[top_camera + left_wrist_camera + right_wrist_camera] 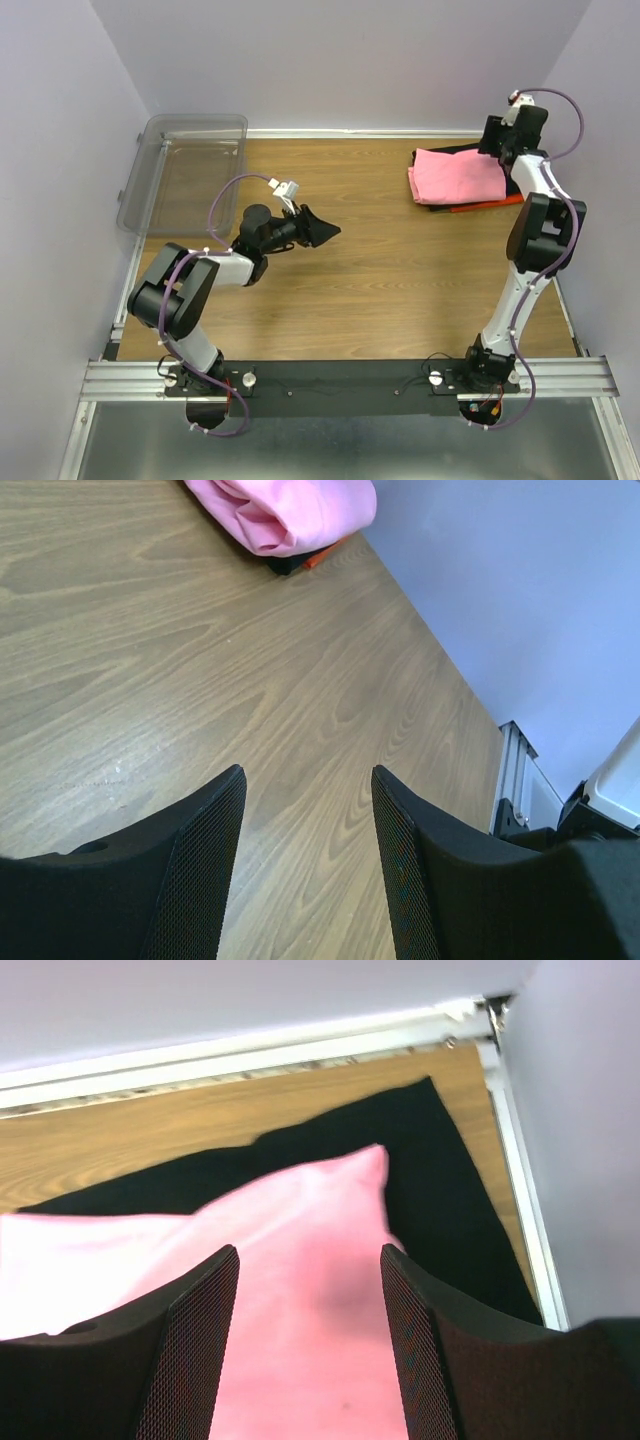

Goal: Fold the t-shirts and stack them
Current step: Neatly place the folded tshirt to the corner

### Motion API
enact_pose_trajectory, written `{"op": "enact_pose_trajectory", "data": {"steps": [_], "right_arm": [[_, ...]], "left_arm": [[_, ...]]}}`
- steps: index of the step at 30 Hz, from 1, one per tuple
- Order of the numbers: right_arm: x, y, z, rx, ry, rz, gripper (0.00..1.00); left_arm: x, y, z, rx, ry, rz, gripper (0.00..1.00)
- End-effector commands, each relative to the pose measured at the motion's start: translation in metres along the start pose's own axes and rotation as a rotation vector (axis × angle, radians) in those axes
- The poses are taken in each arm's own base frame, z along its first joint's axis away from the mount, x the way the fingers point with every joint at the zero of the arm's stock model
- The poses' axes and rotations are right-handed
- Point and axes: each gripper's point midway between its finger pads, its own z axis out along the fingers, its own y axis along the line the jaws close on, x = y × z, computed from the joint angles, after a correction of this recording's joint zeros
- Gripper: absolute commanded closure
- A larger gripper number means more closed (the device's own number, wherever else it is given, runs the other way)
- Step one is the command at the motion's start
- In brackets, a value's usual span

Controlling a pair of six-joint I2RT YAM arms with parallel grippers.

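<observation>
A folded pink t-shirt [458,175] lies on top of a black one [448,151] and an orange one [490,205] at the far right of the table. In the right wrist view the pink t-shirt [300,1260] fills the lower frame over the black t-shirt [440,1190]. My right gripper [310,1260] hovers open just above the pink cloth, nothing between its fingers; from above its fingers show at the cloth's right end. My left gripper [328,231] hangs open over bare wood mid-table. Its wrist view shows the pink t-shirt [290,510] far off and the gripper [308,775] empty.
A clear plastic bin [185,170] stands at the back left. The right wall and the table's metal rail [525,1210] run close beside the shirt stack. Bare wooden tabletop [380,280] lies between the two arms.
</observation>
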Motion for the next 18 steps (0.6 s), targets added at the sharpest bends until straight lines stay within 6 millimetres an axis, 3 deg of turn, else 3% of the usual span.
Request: {"op": "enact_pose_trajectory", "data": {"steps": [1,2,3,5,6,7,8,9,12,13,18], "right_arm": [[-0.014,0.026,-0.016,-0.047,-0.061,-0.081,0.34],[-0.013,0.033,-0.021,-0.085,-0.063,-0.108,0.34],[-0.012,0.058,-0.029,-0.192,-0.073,-0.141,0.34],[0.017,0.091,-0.044,-0.359,-0.036,-0.21,0.34],[0.018,0.122,-0.063,-0.478,-0.062,-0.294,0.36],[0.025,0.136,-0.073,-0.537,-0.067,-0.335,0.38],[0.05,0.147,-0.079,-0.572,-0.029,-0.363,0.4],[0.052,0.162,-0.087,-0.59,-0.04,-0.422,0.5],[0.073,0.168,-0.088,-0.593,0.011,-0.445,0.68],[0.078,0.167,-0.086,-0.591,0.028,-0.444,0.79],[0.103,0.162,-0.087,-0.594,0.121,-0.458,0.88]], "left_arm": [[0.001,-0.008,-0.006,0.024,-0.012,0.012,0.39],[0.001,-0.009,-0.007,0.02,-0.012,0.012,0.39],[0.001,-0.009,-0.008,0.018,-0.014,0.016,0.39],[0.002,-0.009,-0.012,0.007,-0.015,0.017,0.39],[0.002,-0.009,-0.013,0.004,-0.016,0.021,0.39],[0.0,-0.011,-0.015,0.004,-0.024,0.026,0.39],[0.002,-0.011,-0.017,-0.001,-0.02,0.024,0.39],[-0.001,-0.014,-0.019,0.001,-0.028,0.03,0.39],[0.002,-0.015,-0.024,-0.01,-0.026,0.033,0.39],[-0.002,-0.019,-0.027,-0.007,-0.037,0.041,0.39],[0.001,-0.019,-0.038,-0.036,-0.04,0.054,0.39]]}}
